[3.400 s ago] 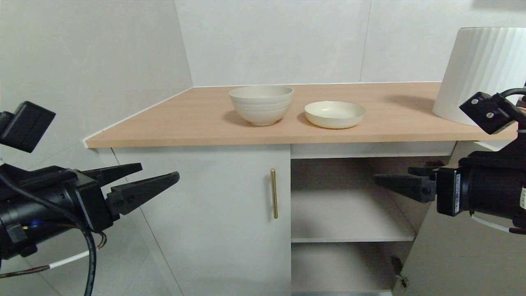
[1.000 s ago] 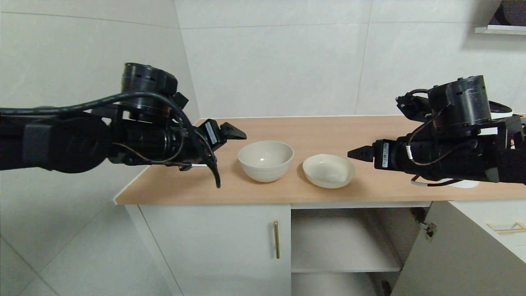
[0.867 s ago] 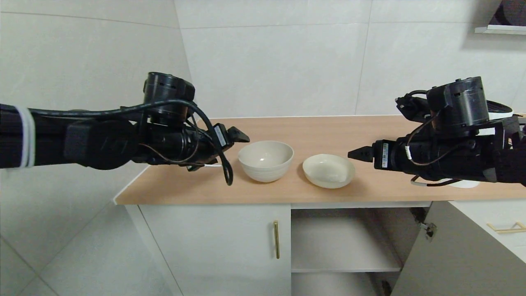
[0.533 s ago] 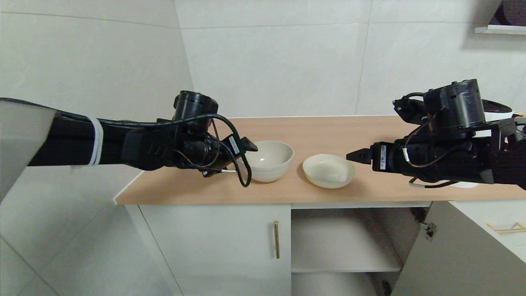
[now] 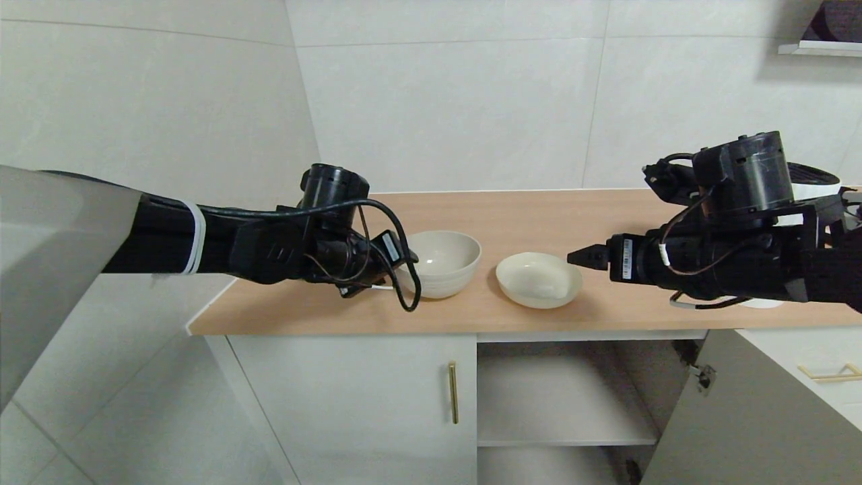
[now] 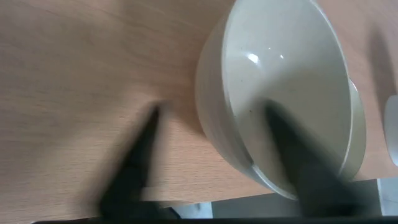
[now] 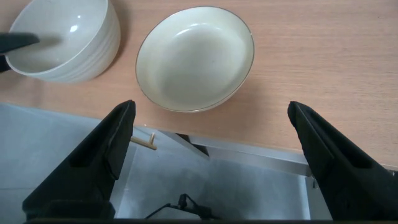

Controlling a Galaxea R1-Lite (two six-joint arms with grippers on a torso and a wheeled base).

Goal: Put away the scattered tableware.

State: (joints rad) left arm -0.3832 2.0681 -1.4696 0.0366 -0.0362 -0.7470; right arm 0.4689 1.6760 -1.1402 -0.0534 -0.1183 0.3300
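Note:
A deep cream bowl (image 5: 441, 259) (image 6: 286, 62) (image 7: 62, 37) and a shallow cream dish (image 5: 539, 277) (image 7: 196, 56) stand side by side on the wooden countertop (image 5: 512, 215). My left gripper (image 5: 409, 259) (image 6: 211, 111) is open at the bowl's left side. It straddles the rim, with one finger inside the bowl and one outside. My right gripper (image 5: 572, 257) (image 7: 210, 107) is open wide. It hovers just right of the dish, a little above it and not touching it.
Below the counter, the right cabinet compartment stands open, showing a shelf (image 5: 559, 397), with its door (image 5: 741, 417) swung out to the right. The left door with a gold handle (image 5: 452, 393) is shut. A white container (image 5: 818, 178) sits behind my right arm. The wall runs close on the left.
My left arm has reached in to the right and come down until its fingers straddle the bowl's rim. The right arm has reached in toward the dish and come down a little. Early on, the head view rose.

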